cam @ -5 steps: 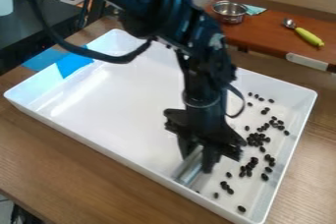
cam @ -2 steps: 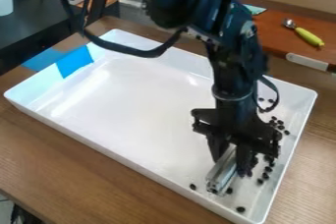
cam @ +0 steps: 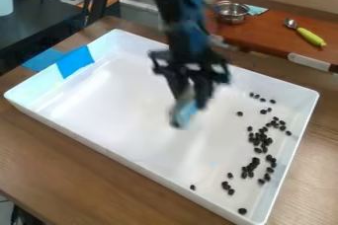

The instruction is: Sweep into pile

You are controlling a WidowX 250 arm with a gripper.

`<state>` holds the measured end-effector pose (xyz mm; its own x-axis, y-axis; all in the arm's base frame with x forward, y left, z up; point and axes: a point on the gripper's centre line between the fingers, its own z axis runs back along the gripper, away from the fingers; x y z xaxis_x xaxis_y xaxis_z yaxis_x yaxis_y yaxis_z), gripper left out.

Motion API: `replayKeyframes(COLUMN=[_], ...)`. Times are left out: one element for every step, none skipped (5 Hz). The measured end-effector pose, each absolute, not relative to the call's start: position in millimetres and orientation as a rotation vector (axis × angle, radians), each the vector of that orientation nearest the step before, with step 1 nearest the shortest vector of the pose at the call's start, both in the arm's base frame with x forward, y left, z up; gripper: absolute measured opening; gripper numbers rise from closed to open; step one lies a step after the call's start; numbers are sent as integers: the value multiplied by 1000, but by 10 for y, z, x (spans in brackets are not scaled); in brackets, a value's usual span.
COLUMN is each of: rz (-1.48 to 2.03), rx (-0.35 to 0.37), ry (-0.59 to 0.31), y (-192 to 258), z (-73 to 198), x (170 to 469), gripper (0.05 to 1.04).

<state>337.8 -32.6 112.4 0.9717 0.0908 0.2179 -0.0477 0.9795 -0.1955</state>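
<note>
**Sweep into pile: partial, beans loosely gathered at one end of tray**

Table: wood-topped, carries the white tray, blue tape over its far left corner area as viewed. Arm comes in from the top edge; gripper is above the middle of the tray, well apart from the beans. Gripper state: clamped on a short pale bar, outline blurred, tilted; presumably the sweeping tool.

Dark beans: all seen lie in the right part of the tray, in a ragged band along the short wall. Densest clump mid-band, some beans touching; a smaller clump sits nearer the camera.

Progress (judged): roughly partway. Done: most beans share one zone. Left: merge the clumps, draw in the outliers, notably a lone bean by the near wall and a corner bean. No single compact pile yet.
</note>
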Motion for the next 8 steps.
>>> replayKeyframes(rz=[100, 106, 103, 59, -2, 3, 3, 52], rx=[-148, -84, -45, -7, -31, -20, -61, -77], ry=[-238, -270, -277, -291, -263, -222, -191, -205], y=[156, 636, 1063, 1263, 1298, 1363, 1333, 1377], z=[1105, 981, 823, 650, 495, 467, 592, 986], x=[3570, 3719, 3799, 3814, 3766, 3686, 3691, 3656], gripper=[384, 384, 384, 384, 447, 761, 993, 1003])
